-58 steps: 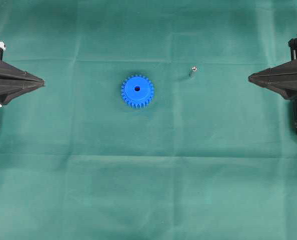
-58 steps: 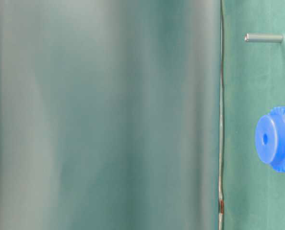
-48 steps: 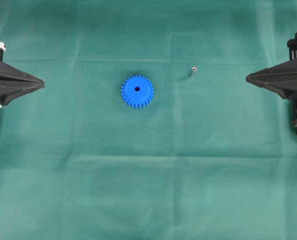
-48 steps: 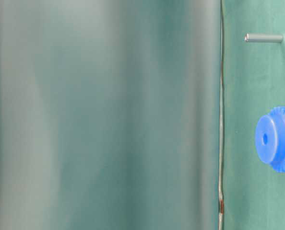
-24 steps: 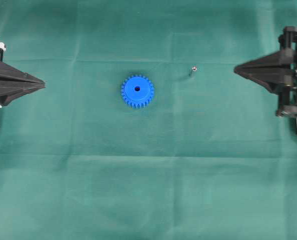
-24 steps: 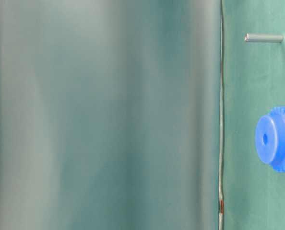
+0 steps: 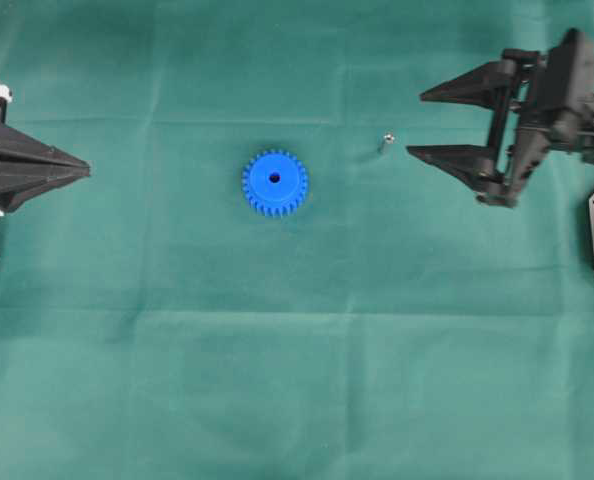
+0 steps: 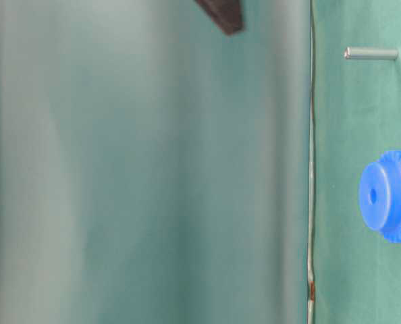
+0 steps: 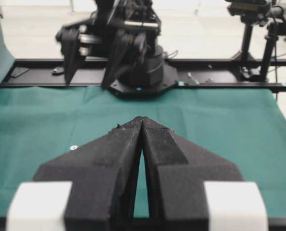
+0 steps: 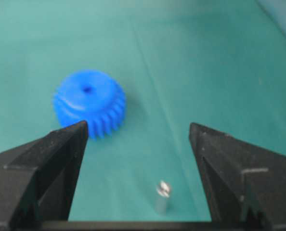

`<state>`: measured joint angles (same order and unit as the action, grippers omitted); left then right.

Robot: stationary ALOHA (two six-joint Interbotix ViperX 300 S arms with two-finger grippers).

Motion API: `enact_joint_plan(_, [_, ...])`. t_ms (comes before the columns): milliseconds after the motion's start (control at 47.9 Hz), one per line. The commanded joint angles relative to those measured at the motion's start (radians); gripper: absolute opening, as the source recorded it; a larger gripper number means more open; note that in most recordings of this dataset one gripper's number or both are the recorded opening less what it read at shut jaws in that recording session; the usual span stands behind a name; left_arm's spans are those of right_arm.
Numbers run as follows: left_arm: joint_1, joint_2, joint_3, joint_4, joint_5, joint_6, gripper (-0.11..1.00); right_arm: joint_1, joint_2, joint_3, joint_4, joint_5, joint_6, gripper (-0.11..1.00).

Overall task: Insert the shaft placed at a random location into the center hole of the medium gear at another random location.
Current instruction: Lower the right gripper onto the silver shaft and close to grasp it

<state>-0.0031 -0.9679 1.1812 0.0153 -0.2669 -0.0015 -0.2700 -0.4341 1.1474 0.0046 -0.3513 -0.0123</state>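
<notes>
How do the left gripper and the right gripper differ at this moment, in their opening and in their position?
The left gripper has its fingers pressed together, while the right gripper has its fingers spread wide. The left gripper sits at the edge of the green cloth, far from the medium gear; the right gripper is out over the cloth, close to the shaft. Both are black, pointed and hold nothing.

The gear (image 7: 275, 183) sits on the cloth (image 7: 297, 350) near the middle. The shaft (image 7: 385, 141) stands to its right, apart from it. The right gripper (image 7: 415, 124) is just right of the shaft.
</notes>
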Motion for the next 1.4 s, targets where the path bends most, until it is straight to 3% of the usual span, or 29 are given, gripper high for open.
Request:
enact_joint_plan(0, [-0.002, 0.009, -0.026, 0.003, -0.006, 0.002, 0.0, -0.025, 0.066, -0.023, 0.002, -0.048, 0.006, 0.86])
enact_joint_plan(418, [0.002, 0.008, -0.026, 0.003, -0.005, 0.003, 0.0, -0.038, 0.328, -0.058, 0.014, -0.16, 0.008, 0.86])
enact_joint_plan(856, [0.002, 0.008, -0.026, 0.005, -0.002, 0.003, 0.0, -0.041, 0.411, -0.061, 0.029, -0.17, 0.008, 0.84])
enact_joint_plan(961, [0.002, 0.006, -0.026, 0.005, -0.002, 0.003, 0.0, -0.041, 0.411, -0.061, 0.026, -0.172, 0.002, 0.7])
enact_joint_plan(1170, [0.002, 0.005, -0.028, 0.003, -0.002, 0.003, 0.0, -0.041, 0.411, -0.061, 0.017, -0.166, -0.003, 0.14])
enact_joint_plan(1379, [0.002, 0.005, -0.028, 0.005, -0.002, 0.003, 0.0, -0.041, 0.411, -0.064, 0.017, -0.164, -0.003, 0.13])
